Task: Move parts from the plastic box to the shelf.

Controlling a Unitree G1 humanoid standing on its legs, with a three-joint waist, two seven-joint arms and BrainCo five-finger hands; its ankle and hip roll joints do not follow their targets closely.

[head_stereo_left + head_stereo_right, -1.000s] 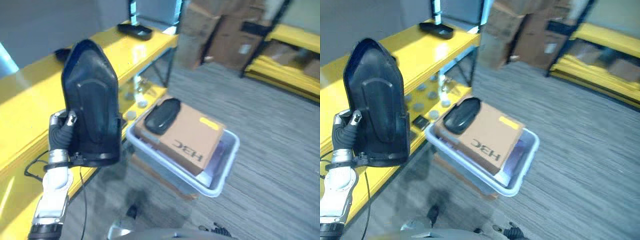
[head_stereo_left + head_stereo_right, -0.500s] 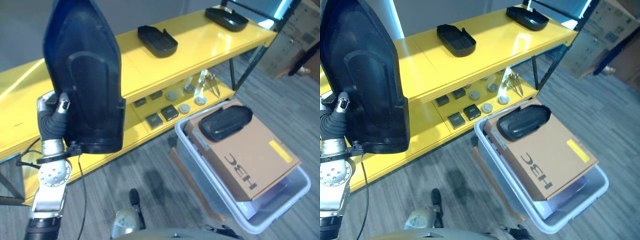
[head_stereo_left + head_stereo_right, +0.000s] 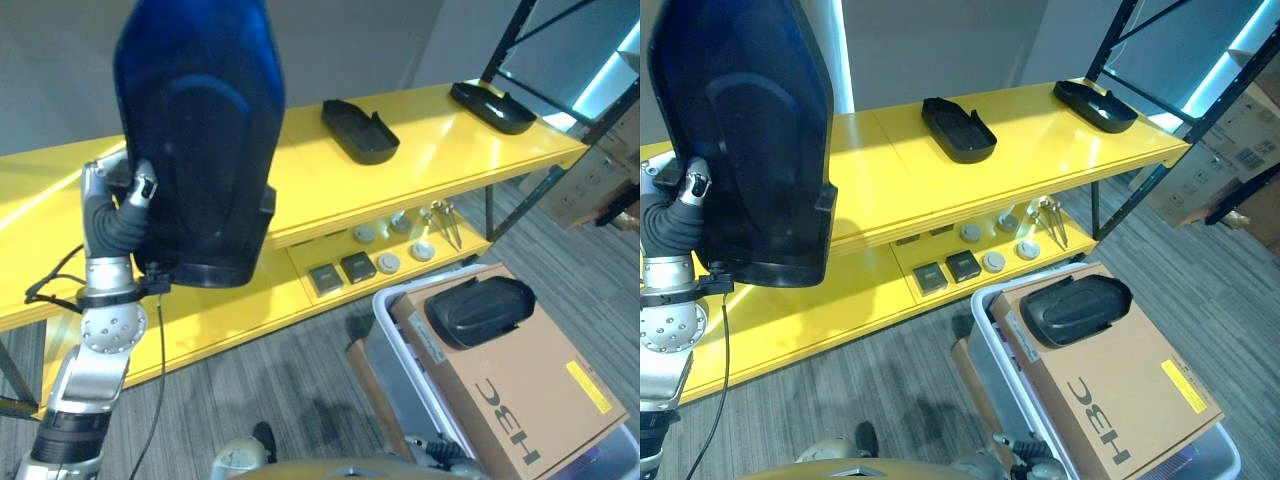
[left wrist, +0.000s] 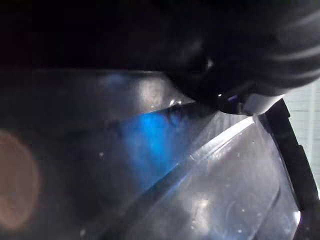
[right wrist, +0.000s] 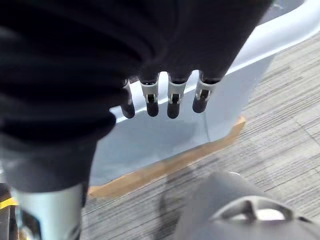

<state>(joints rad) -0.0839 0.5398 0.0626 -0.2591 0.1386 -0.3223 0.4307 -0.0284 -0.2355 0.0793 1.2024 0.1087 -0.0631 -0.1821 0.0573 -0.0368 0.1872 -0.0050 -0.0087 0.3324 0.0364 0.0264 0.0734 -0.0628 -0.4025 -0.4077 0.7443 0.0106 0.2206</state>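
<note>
The left hand (image 3: 118, 205) holds a large black part (image 3: 200, 140) upright in front of the yellow shelf (image 3: 300, 170). The part's long axis runs vertically, its narrow rounded end uppermost and its broad flat end at the bottom. The hand's dark ribbed cover sits against the part's lower left edge, and its fingers are hidden behind the black shell, so I cannot tell how they are set on it. In the left wrist view the shell's glossy inner surface lies right against the camera.

The relation that matters for the coming move: the part hangs above and in front of the shelf's top board, toward the board's left stretch, which looks bare. Two more black parts already lie on that board, one (image 3: 958, 128) near the middle and one (image 3: 1095, 105) toward the right end, both flat. To match them, the held part would probably need tipping from upright to flat as it goes forward and down onto the board.

Another black part (image 3: 1075, 308) rests on a cardboard box (image 3: 1120, 390) in the plastic box (image 3: 990, 325) at lower right. The right hand (image 5: 165, 100) hangs by that box's wall, fingers straight and relaxed, holding nothing
</note>
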